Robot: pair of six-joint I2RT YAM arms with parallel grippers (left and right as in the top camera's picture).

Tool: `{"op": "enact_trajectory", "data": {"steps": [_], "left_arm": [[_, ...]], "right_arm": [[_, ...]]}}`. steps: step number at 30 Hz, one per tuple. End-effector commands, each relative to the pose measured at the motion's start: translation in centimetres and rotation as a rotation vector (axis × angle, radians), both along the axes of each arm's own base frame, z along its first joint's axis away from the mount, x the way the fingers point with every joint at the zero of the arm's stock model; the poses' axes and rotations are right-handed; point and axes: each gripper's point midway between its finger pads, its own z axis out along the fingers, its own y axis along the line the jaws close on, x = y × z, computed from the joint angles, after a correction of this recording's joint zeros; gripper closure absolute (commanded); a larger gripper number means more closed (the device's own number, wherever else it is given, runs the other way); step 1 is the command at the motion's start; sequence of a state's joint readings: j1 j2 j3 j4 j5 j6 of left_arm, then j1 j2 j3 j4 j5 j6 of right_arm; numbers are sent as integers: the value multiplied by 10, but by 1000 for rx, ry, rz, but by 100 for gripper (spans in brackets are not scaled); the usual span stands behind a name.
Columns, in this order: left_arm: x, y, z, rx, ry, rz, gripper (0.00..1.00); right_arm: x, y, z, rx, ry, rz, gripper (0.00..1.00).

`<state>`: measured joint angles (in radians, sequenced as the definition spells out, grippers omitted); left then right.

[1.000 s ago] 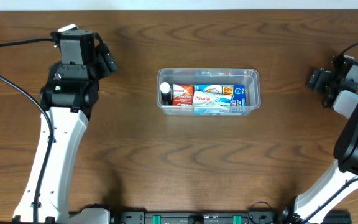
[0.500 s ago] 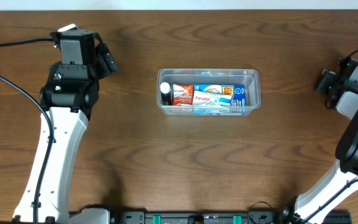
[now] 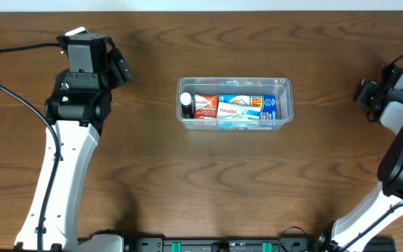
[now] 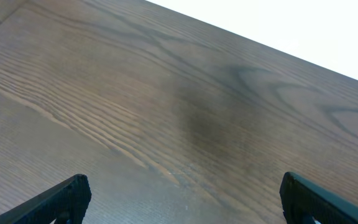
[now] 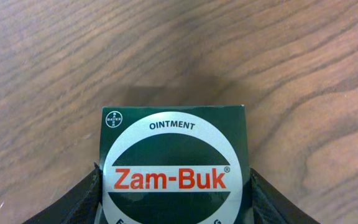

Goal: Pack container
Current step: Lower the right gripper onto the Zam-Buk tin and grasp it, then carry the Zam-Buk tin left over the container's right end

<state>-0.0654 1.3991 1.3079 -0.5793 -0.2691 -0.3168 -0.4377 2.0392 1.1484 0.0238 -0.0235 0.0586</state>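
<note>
1. The right jaws are closed partway against the two side edges of a Zam-Buk pack (image 5: 176,162), which is gripped between them. The pack is flat, square-cornered and dark green, with a matt face. Whether it is lifted off the table (image 5: 73,56) cannot be told.
2. On the pack, "OINTMENT" is printed in an arc, "Zam-Buk" is set in red on a white band, and a small round Bayer mark sits at the upper left corner. A lower line of writing is cut off by the frame.
3. The left jaws are spread wide with nothing held. Only their black tips are seen, in the lower corners of the left wrist view, over bare wood.
4. The table is shown as smooth brown wood with long, wavy grain.
5. The container (image 3: 290,105) is seen in the overhead view alone. It is a clear plastic rectangular tub with rounded corners and a rim, placed at the middle of the table, between the two arms and well apart from both.
6. Inside it, a small black-and-white bottle (image 3: 186,105) is set at the left end. Beside it are red-and-white Panadol packs (image 3: 219,108), and a blue pack (image 3: 270,106) lies at the right end, its writing too small to read.
7. In the overhead view the Zam-Buk pack cannot be made out at the right wrist.
</note>
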Motion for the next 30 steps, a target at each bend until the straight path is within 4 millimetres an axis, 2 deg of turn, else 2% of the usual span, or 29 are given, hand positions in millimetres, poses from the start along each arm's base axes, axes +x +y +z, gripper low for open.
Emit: {"op": "enact_trajectory", "data": {"steps": [1,5,8,14,17,21,26,30], "left_arm": [[2,4,7,14,-12,9,2],[2,4,7,14,-13,9,2],[2,4,7,14,-12,9,2],[2,4,7,14,-12,9,2],[2,4,7,14,-13,9,2],[2,4,7,14,-12,9,2],[2,4,7,14,-12,9,2],[2,4,7,14,-13,9,2]], "right_arm": [[16,11,50,-42,-85,48,53],[21,34,83,-55,-121,93,53],[22,59,107,-60,-142,140,50],[16,126,153,-59,-174,269,53],[8,160,168,-49,-179,332,55],[-6,210,178,-8,-165,411,55],[-22,260,169,37,-103,497,55],[-34,290,162,53,-63,558,55]]}}
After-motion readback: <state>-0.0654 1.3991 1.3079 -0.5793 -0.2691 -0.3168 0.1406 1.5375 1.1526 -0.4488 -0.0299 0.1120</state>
